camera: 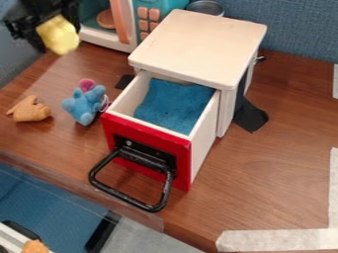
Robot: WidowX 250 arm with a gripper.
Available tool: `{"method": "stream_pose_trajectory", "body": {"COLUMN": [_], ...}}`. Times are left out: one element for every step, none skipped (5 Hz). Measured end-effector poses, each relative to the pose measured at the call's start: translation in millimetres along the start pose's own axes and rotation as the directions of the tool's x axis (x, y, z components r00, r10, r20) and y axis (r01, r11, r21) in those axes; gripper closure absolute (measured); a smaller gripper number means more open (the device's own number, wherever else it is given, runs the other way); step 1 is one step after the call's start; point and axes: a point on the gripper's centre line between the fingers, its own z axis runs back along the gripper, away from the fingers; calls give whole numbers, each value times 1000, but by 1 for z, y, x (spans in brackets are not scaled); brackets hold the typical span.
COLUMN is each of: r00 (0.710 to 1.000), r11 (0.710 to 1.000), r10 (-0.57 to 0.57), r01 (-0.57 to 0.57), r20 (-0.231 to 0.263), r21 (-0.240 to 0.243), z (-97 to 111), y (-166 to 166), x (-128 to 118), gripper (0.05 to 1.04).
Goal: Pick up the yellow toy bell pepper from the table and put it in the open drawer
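The gripper (41, 23) hangs at the upper left, in front of the toy microwave, shut on a yellow object (58, 35) held above the table. To its lower right, a white drawer box (201, 44) has its red-fronted drawer (147, 148) pulled out, with a black handle and a blue cloth-like lining (173, 105). Left of the drawer lies a blue plush toy (84, 105) with a pink part. Farther left is an orange-brown toy (29, 109) on the table.
The toy microwave (142, 22), its door ajar, stands behind the box's left side. A metal bowl (205, 7) sits behind the box. Black tape (249, 116) lies right of it, white tape (277, 240) at the lower right. A clear barrier edges the wooden table (284, 173) at lower left.
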Motion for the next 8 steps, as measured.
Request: {"method": "stream_pose_trajectory", "body": {"r00": [996,990,978,967,960,956,954,950], "r11": [994,981,970,960,954,949,948,943], "r10": [-82,-138,-194,-234,-263,-277,-282,-297], "r01": [81,133,179,215,243,257,261,276], "r20": [-18,-26,-76,-99,-101,-98,-98,-97], "r21": [-79,-142,-167,-177,-176,-180,-184,-184], "z": [26,43,43,38,30,27,27,25], "y": [-8,-17,-25,-34,-45,-53,-57,-57], "x": [-31,-56,-86,-107,-124,-137,-145,-156], "gripper": [218,218,218,218,218,218,218,218]}}
